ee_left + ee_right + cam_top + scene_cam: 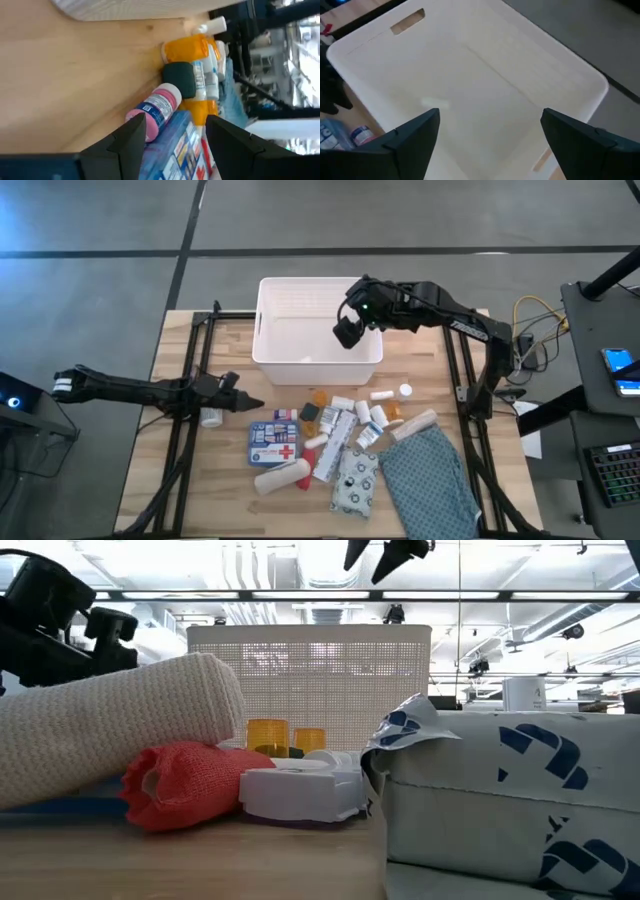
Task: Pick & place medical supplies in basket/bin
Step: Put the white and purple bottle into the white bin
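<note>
The white lattice basket [300,355] stands at the table's far middle. My right gripper [348,332] hovers open above its inside [485,95], where one small white item [436,103] lies on the floor. My left gripper [243,402] is open and low over the table, left of the heap of supplies. Just ahead of its fingers lie the blue first-aid box [172,147] and a white-capped pink bottle [157,107]. Beyond these are a dark green block [179,79] and an orange vial [187,48]. The blue box [273,444] lies flat on the wood.
A white bottle [210,417] lies beside my left arm. A teal patterned cloth [425,475] and a patterned pouch [355,480] lie at the near right. A beige bandage roll [120,730] and a red roll [180,785] lie near the front edge. Bare wood lies left of the basket.
</note>
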